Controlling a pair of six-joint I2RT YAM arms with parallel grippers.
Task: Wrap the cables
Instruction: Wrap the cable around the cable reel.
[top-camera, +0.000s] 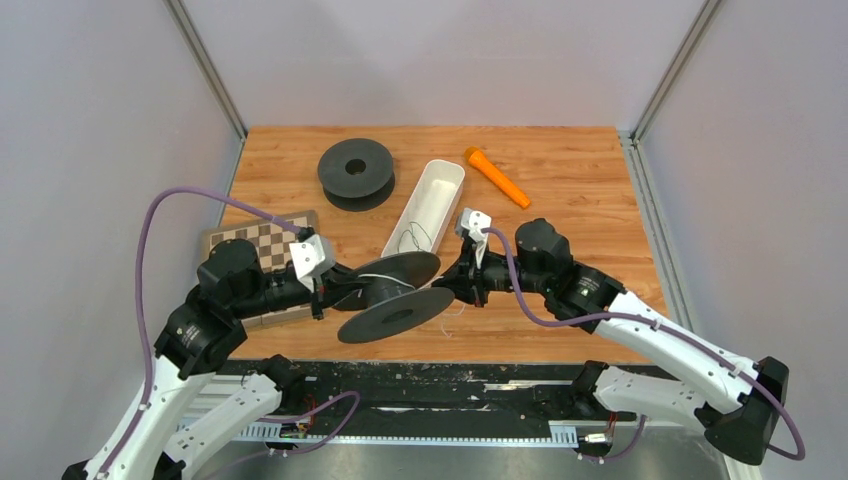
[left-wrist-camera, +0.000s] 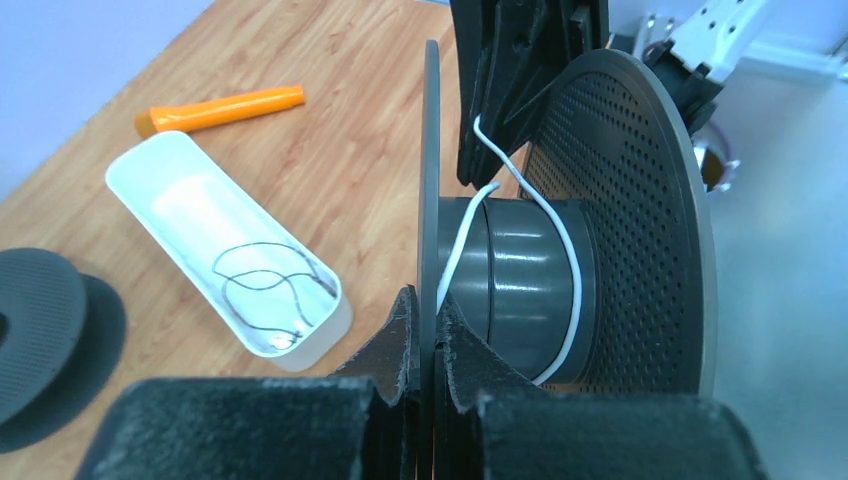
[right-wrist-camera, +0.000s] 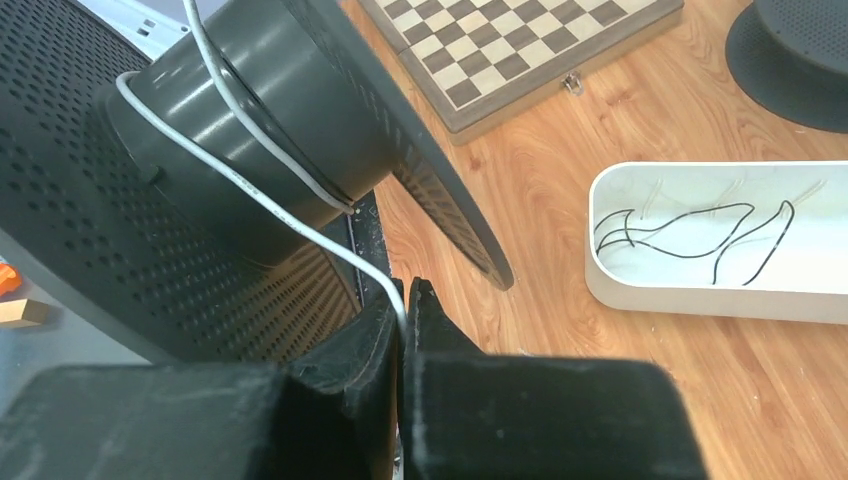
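Over the counter, the left gripper clamps the spool steady so the right gripper, pinching the white cable, can wind it.

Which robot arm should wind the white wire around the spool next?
Right. The right gripper pinches the white cable, which loops over the spool hub, so it can likely carry it round. The left gripper is shut on the spool's flange, steadying it.
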